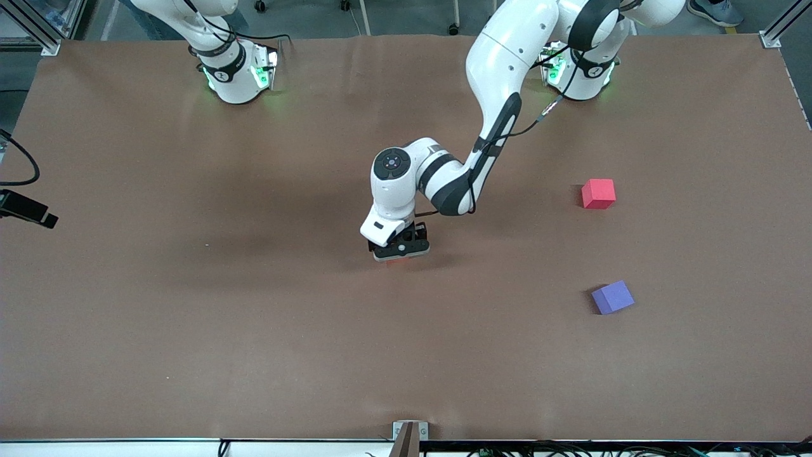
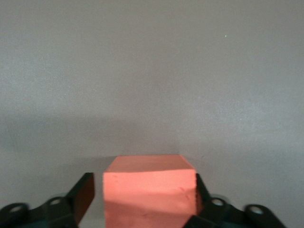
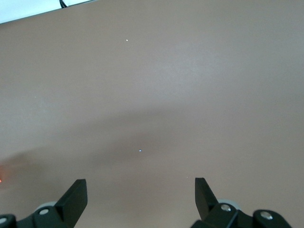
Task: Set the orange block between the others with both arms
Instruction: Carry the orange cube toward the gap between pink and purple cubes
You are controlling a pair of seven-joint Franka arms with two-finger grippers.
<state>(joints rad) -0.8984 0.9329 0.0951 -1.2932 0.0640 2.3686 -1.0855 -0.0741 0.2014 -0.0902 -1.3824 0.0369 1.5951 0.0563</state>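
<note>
My left gripper [image 1: 401, 249] straddles the orange block [image 2: 149, 194], fingers not quite pinching its light, stiff, matte sides.

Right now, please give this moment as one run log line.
left pincer: around orange block, small gap one side | right pincer: open, waiting | red cube, purple cube: apart

Both arms white w/ glossy rounded shells, black bands at joints. Left arm [image 1: 501, 82]: thin black cable along the forearm, round black cap w/ blue dot at wrist. Right arm [image 1: 222, 57]: mostly out of frame. Bases lit green. Grippers black; small silver screws, probably, by the fingers [image 3: 76, 199].
</note>
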